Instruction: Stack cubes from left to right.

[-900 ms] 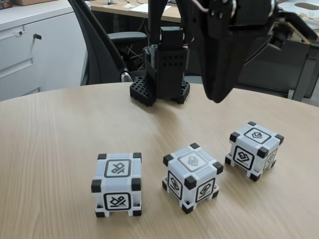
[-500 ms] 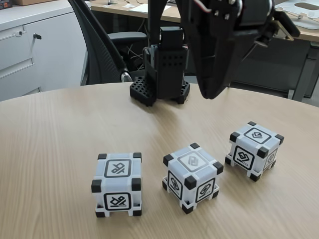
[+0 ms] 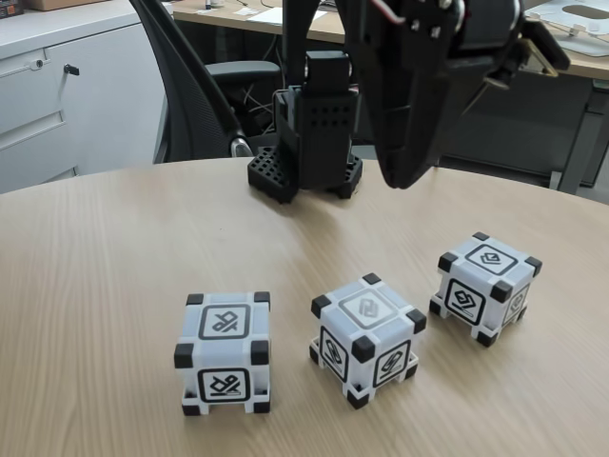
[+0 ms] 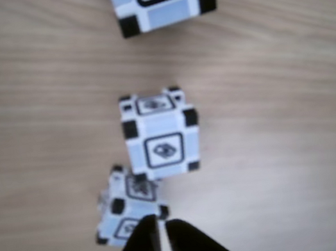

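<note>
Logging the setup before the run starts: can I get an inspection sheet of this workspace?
Surface: round wood-grain table, bare apart from the job's things and the arm's base.
Job's things: left cube, middle cube, right cube, all apart in a row, none stacked.
Clutter: nothing seen.
End effector: above the table, holding nothing, fingers nearly together.
Cables: wires behind the arm base.
Surroundings: office chair, cabinet, desks.
</note>
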### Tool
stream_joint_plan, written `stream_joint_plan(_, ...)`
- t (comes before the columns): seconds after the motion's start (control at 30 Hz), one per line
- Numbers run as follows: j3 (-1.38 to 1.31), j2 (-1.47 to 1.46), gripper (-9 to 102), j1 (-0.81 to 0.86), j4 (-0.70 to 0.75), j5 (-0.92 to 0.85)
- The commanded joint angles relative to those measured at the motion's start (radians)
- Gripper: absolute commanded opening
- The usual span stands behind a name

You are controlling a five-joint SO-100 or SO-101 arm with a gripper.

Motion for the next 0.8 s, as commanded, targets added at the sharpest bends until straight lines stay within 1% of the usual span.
stream_joint_plan(0.0, -0.009, 0.041, 0, 0.006, 0.006, 0.003)
stream_joint_plan(0.47, -0.009, 0.029, 0, -0.023, -0.002, 0.061)
stream_joint_plan(0.77, -0.009, 0.025, 0, -0.152, 0.006, 0.098)
